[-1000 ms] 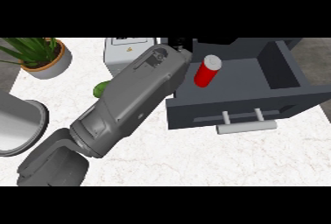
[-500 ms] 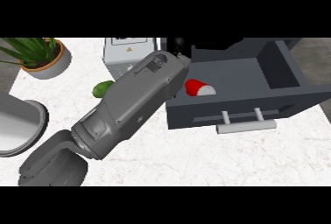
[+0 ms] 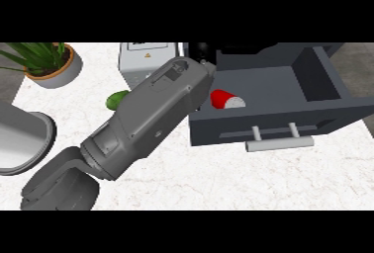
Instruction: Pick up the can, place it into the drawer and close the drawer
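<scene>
Can (image 3: 225,100): red cylinder, pale end, lying tipped inside grey box-shaped drawer (image 3: 321,89), centre frame. Left hand (image 3: 202,51) above it, black; finger state indeterminate.

Counter (image 3: 241,178): pale marbled stone look, smooth, low sheen; drawer (image 3: 343,106) on it: matt dark grey, painted-metal look, handle (image 3: 279,144) lighter grey, satin; can (image 3: 225,100) in the drawer: glossy red, pale end; forearm (image 3: 150,118) left of the drawer: grey, matt, plastic-like.
</scene>
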`<state>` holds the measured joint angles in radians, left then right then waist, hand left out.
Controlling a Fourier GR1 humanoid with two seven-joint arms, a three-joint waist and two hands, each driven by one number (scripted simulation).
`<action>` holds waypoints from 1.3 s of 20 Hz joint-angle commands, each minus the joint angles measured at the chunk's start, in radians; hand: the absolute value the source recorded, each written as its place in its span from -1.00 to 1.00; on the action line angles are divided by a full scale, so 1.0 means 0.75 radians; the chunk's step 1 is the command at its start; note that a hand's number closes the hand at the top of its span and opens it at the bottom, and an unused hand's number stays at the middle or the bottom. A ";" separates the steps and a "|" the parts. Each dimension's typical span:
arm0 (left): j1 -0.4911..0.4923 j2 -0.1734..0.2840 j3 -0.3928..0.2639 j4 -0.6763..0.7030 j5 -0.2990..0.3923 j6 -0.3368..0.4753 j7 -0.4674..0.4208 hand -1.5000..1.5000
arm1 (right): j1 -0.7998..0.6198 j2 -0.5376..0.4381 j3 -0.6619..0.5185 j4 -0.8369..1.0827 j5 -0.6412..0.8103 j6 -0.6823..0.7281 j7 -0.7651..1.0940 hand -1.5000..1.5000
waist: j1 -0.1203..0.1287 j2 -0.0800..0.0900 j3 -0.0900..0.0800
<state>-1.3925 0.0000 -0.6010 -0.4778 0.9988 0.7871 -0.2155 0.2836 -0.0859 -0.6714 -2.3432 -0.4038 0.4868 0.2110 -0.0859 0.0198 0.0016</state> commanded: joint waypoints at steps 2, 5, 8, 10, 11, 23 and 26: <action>-0.009 0.000 0.002 -0.016 0.052 0.014 -0.082 -1.00 | -0.089 -0.057 0.046 -0.076 0.151 0.049 -0.083 -1.00 | -0.001 0.006 0.000; -0.012 0.000 -0.004 -0.031 0.061 0.016 -0.103 -1.00 | -0.122 -0.047 0.114 -0.158 0.272 0.024 -0.064 -1.00 | 0.030 -0.004 -0.002; -0.060 0.000 -0.018 -0.032 0.051 0.025 -0.084 -1.00 | -0.179 -0.023 0.229 -0.174 0.543 0.018 -0.111 -1.00 | 0.068 -0.005 -0.002; -0.034 0.000 -0.011 -0.013 0.056 0.016 -0.116 -1.00 | -0.293 -0.071 0.269 -0.070 0.643 -0.006 -0.125 -1.00 | 0.084 -0.002 -0.001; -0.027 0.000 -0.012 -0.032 0.077 0.030 -0.119 -1.00 | -0.283 -0.009 0.376 -0.138 0.751 -0.030 -0.071 -1.00 | 0.081 0.000 -0.002; -0.046 0.052 0.022 -0.009 0.048 -0.032 -0.028 -1.00 | -0.590 0.016 0.816 0.317 1.501 -0.303 -0.269 -1.00 | 0.127 -0.013 -0.002; -0.037 0.072 0.002 -0.052 0.021 -0.024 0.029 -1.00 | -0.690 -0.024 0.887 0.453 1.641 -0.338 -0.263 -1.00 | 0.141 -0.020 -0.003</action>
<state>-1.4191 0.0202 -0.5945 -0.5148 1.0352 0.8006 -0.2309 -0.1562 -0.1093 -0.1050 -2.1000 0.6778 0.2930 0.0149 0.0089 0.0075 0.0001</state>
